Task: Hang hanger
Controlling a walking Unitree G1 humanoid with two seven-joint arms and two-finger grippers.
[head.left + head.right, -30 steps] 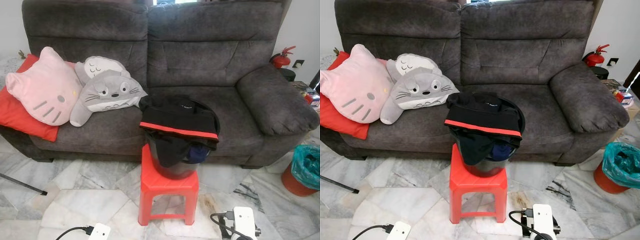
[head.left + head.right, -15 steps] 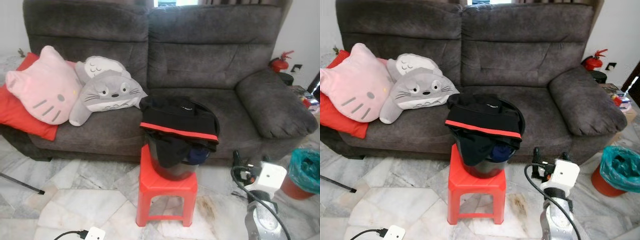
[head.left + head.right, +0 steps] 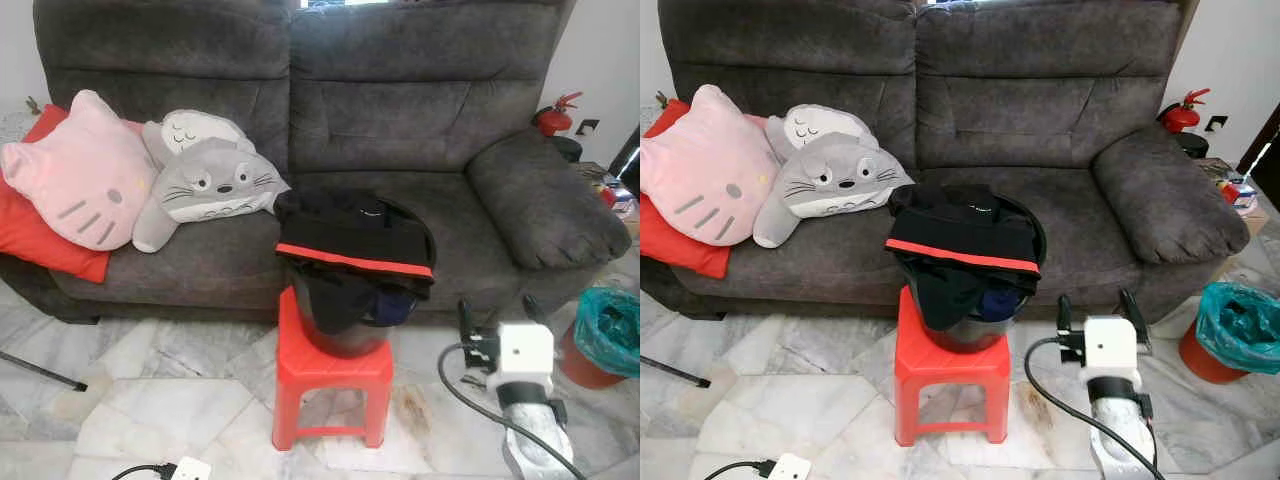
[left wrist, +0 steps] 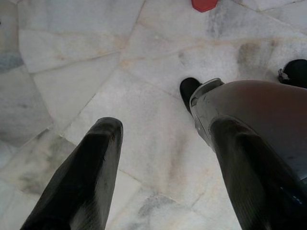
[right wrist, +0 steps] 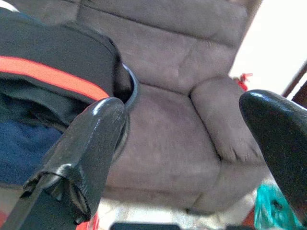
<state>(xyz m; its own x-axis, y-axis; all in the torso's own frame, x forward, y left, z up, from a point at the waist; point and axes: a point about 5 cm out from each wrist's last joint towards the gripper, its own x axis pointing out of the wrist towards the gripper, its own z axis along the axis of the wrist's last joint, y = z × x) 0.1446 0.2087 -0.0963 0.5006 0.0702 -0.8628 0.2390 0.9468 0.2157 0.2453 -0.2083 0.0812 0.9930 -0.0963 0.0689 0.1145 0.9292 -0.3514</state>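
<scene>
- Broadly, a grey sofa (image 3: 400, 120) fills the back of the scene, with a pink cat cushion (image 3: 75, 175) and a grey plush (image 3: 215, 185) piled at its left end, leaving the middle and right seats bare.
- A red stool (image 3: 330, 375) stands on the marble floor (image 3: 150, 400) just before the sofa, likely set there to lift the load within easy reach.
- A dark bucket (image 3: 965, 335) sits on the stool, with black clothes (image 3: 355, 245) heaped over its rim, one showing a red band.
- A teal-lined bin (image 3: 610, 335) stands at the far right, narrowing the room on that side.
- The right gripper (image 3: 1095, 305) is raised to the right of the bucket, fingers spread wide and holding nothing, pointing toward the sofa seat.
- The left gripper (image 4: 163, 158) hangs low over the floor, fingers also apart and empty.
- No hanger can be made out; it may lie under the clothes.
- Open floor lies left of the stool, giving space to step or turn.
</scene>
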